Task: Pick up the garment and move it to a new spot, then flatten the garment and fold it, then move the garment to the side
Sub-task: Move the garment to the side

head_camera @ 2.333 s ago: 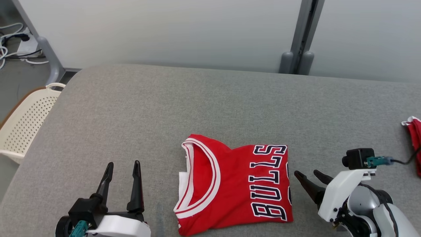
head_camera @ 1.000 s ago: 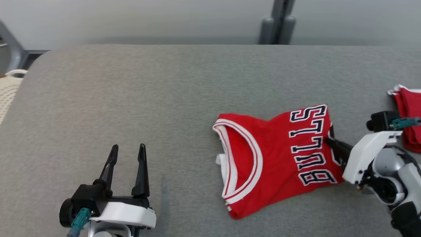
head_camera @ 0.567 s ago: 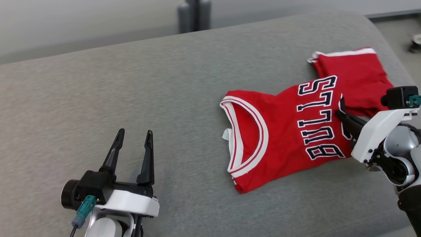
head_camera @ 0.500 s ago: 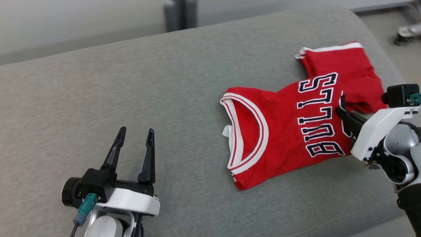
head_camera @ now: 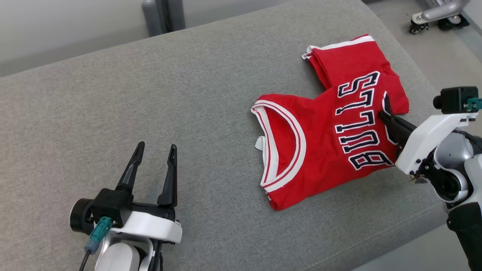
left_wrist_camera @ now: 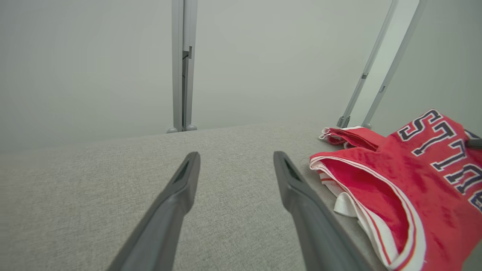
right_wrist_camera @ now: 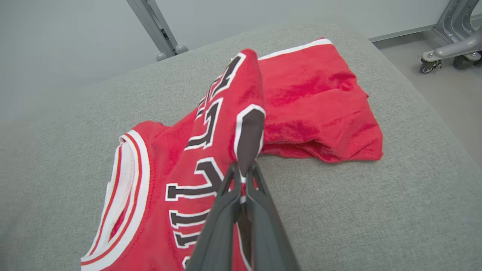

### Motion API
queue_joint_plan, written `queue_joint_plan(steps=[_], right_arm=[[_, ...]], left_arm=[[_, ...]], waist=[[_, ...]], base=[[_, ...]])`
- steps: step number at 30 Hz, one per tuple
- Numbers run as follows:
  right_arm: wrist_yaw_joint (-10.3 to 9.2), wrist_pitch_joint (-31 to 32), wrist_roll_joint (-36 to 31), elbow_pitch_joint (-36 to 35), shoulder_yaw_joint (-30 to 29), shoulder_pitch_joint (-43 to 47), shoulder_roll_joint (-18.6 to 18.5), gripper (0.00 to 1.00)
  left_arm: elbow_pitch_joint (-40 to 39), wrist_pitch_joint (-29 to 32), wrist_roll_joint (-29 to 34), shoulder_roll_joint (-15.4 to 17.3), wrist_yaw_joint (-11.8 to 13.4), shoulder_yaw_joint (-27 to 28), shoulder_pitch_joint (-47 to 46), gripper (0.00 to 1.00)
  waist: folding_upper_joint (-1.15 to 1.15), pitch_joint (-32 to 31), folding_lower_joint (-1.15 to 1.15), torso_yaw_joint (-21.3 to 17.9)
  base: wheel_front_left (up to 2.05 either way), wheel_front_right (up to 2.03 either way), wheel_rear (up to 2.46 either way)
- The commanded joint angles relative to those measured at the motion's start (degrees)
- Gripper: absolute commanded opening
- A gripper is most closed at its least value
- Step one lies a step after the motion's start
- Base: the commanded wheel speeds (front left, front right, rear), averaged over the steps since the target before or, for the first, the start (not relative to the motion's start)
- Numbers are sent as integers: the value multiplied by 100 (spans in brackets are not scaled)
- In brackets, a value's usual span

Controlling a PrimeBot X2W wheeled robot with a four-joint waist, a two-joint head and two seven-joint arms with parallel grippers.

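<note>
Looking at a folded red jersey [head_camera: 320,150] centre-right in the head view, its right side lifted off the grey surface [head_camera: 150,75]. Pinched at its right edge (right next to the BULLS lettering [head_camera: 357,128]) by the right gripper [head_camera: 382,114], jaws clamped tight on the fabric and lifting that edge a bit. Upper right corner overlapping a second folded red garment [head_camera: 350,56]. Lower left: left gripper [head_camera: 157,146], jaws wide, holding nothing, well apart from the jersey.

Your left gripper [head_camera: 157,146]: low, fingers spread wide, pointing forward. Your right gripper [head_camera: 382,114]: angled in from the right, fingers pinched together on the garment [head_camera: 320,150] edge.
</note>
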Motion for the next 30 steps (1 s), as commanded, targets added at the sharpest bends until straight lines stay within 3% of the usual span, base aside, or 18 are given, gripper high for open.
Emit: queue_joint_plan(steps=[1,10,23,30], right_arm=[[2,-12,-47,-46,-19,-124,20,0],[2,252,-307,-54,-169,-995,159,0],[2,416,-969,694,-935,-1776,-68,0],[2,105,-1614,1293,-1230,-1834,-338,0]], left_arm=[[-4,-27,-17,39,15,38,-47,100],[-10,-27,-95,-2,27,49,17,100],[-35,-27,-133,-44,45,42,85,100],[-39,-27,-70,-49,12,-7,-20,100]], waist=[[0,-42,0,78],[0,-155,0,357],[0,-172,0,639],[0,37,0,820]], base=[[0,0,0],[0,0,0],[0,0,0],[0,0,0]])
